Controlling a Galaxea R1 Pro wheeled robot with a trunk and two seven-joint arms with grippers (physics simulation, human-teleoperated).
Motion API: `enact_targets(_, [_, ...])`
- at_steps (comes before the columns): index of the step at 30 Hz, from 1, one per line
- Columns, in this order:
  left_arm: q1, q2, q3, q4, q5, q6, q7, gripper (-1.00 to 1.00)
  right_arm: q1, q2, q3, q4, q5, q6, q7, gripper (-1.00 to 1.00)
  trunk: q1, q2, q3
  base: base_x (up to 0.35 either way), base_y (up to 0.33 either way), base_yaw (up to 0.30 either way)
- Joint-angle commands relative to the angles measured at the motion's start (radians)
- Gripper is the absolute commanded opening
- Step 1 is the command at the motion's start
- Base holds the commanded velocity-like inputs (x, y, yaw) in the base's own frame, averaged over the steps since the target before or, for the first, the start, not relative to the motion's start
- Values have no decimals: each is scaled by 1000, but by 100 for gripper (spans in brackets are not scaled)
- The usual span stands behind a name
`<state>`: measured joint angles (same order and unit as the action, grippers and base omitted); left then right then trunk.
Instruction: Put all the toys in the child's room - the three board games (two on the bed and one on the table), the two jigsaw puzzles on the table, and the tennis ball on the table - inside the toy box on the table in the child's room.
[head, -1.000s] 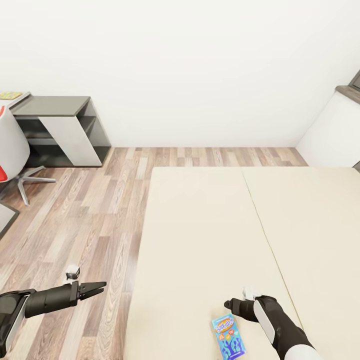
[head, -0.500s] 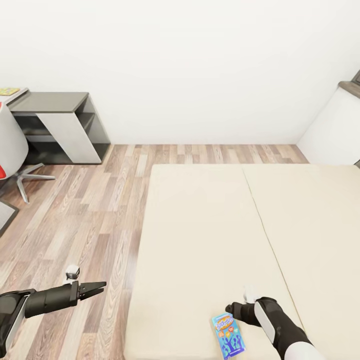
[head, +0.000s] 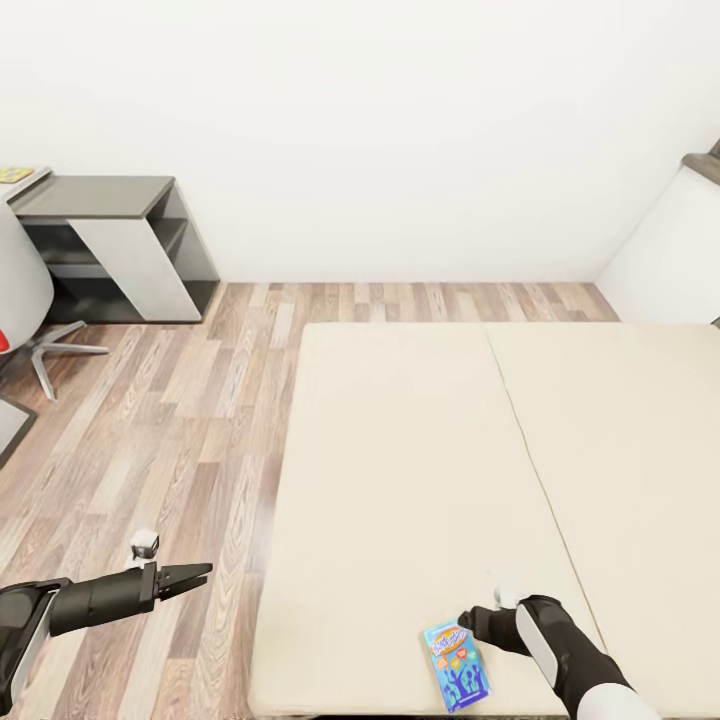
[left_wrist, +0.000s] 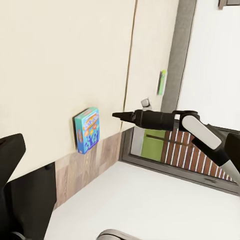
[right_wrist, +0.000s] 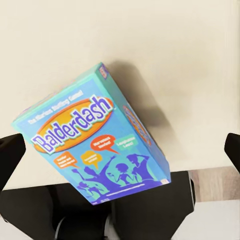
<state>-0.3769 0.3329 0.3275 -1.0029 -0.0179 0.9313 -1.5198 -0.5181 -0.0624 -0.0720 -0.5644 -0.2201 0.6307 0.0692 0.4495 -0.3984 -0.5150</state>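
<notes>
A blue board game (head: 455, 665) lies flat on the beige bed (head: 420, 450), close to its near edge. The right wrist view shows its printed lid (right_wrist: 95, 147) between my two spread fingers. My right gripper (head: 467, 623) is open and hangs just over the box's far end. The left wrist view shows the same blue box (left_wrist: 86, 130), my right gripper (left_wrist: 122, 115), and a green board game (left_wrist: 162, 82) further along the mattress. My left gripper (head: 195, 574) hovers open over the wood floor, left of the bed, holding nothing. A pale table corner (head: 38, 178) with something flat and colourful on it shows at the far left.
A dark grey cabinet (head: 110, 230) stands against the white wall at the left. A white swivel chair (head: 18, 300) is in front of it. Wood-plank floor (head: 170, 430) runs between them and the bed. A white wall with a window ledge is at the right.
My right gripper has moved nearer to the blue box's far end. The view has shifted a little, so the room sits higher in the picture. The left arm has not moved.
</notes>
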Motion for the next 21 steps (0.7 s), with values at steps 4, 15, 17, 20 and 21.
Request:
enact_targets(4, [0, 1, 1, 0, -2, 11, -5, 100, 0, -1, -1, -1, 4, 6, 6, 100, 0, -2, -6, 0, 0, 0])
enact_targets(15, [0, 2, 3, 0, -2, 11, -5, 100, 0, -12, 3, 0, 3, 6, 8, 100, 0, -2, -20, 0, 0, 0])
enact_targets(17, [0, 3, 3, 0, -2, 11, -5, 100, 1, -16, 4, 0, 2, 6, 17, 100, 0, -2, -22, 0, 0, 0])
enact_targets(20, [0, 3, 4, 0, -2, 11, -5, 100, 1, -18, 4, 0, 3, 5, 30, 100, 0, -2, -26, 0, 0, 0])
enact_targets(21, [0, 3, 4, 0, -2, 11, -5, 100, 1, -19, 4, 0, 4, 5, 51, 100, 0, -2, -27, 0, 0, 0])
